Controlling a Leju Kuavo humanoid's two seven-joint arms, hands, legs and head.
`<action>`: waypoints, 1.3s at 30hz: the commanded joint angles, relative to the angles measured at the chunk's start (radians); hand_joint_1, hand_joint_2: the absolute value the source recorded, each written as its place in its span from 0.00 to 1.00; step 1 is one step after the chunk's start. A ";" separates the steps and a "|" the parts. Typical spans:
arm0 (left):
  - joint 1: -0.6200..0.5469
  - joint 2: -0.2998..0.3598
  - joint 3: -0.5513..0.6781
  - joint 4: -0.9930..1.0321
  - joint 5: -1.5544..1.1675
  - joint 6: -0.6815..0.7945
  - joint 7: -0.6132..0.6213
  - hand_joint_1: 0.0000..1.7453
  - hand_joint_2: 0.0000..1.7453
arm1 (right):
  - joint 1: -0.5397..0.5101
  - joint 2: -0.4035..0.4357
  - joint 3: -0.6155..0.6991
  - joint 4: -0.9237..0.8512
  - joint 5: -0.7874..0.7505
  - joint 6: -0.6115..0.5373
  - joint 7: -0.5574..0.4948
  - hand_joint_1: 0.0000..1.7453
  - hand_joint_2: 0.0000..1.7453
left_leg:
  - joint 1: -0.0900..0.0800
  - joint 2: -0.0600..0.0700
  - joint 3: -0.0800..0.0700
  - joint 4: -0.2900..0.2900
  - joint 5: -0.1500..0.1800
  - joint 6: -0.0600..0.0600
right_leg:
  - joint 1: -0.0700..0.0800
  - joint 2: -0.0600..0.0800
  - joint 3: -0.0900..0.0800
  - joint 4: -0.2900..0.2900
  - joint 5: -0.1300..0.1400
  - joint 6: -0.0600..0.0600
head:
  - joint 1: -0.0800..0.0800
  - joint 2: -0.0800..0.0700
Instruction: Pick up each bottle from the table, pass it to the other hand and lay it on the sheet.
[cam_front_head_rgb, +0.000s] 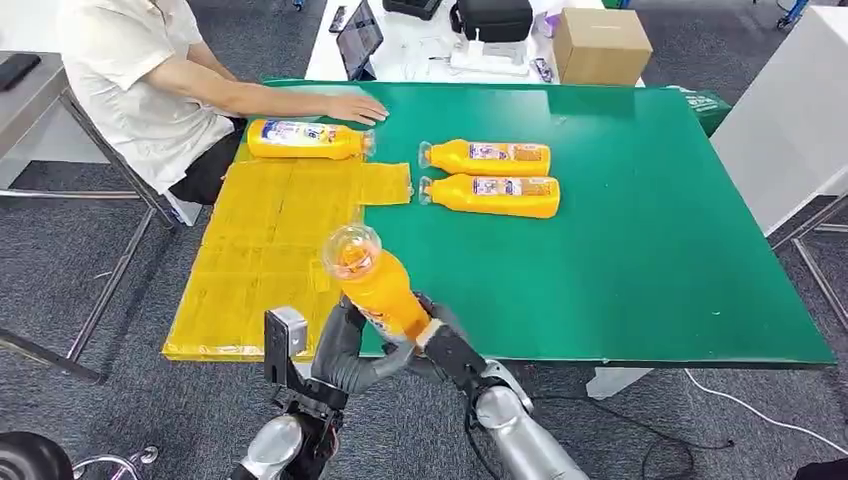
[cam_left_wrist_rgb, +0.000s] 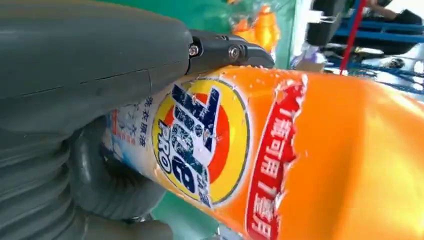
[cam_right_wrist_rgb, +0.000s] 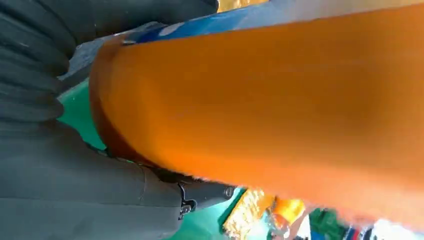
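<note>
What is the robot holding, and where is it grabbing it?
An orange bottle, cap end up. Both hands grip its lower body near the base: the left hand from one side, the right hand from the other.

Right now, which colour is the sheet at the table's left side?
Translucent yellow sheet, clearest in the head view.

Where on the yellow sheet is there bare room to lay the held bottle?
The yellow sheet is bare from its near edge up to the bottle on the sheet, which takes its far end under a person's hand. Both robot hands, left hand and right hand, grip the held bottle.
</note>
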 joint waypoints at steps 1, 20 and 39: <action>-0.075 0.001 -0.014 0.110 0.063 -0.028 0.042 0.00 1.00 | -0.115 0.033 0.145 0.182 0.073 -0.057 0.017 0.99 1.00 | 0.000 0.002 0.004 -0.001 -0.001 0.001 | 0.001 0.000 0.004 -0.001 -0.001 -0.003 | 0.000 0.000; -0.101 -0.012 0.018 0.137 0.134 -0.023 0.052 0.15 1.00 | -0.118 0.048 0.202 0.204 0.128 -0.107 0.022 0.99 1.00 | 0.000 0.000 0.002 0.000 0.000 0.001 | 0.001 -0.001 0.002 0.000 -0.001 -0.002 | 0.000 0.000; -0.079 -0.002 0.045 -0.002 0.301 -0.138 -0.005 1.00 1.00 | -0.114 0.092 0.305 0.278 0.098 -0.110 -0.021 0.00 1.00 | 0.001 -0.002 0.003 0.000 -0.001 0.002 | 0.002 -0.004 0.003 0.000 -0.002 -0.003 | 0.000 0.000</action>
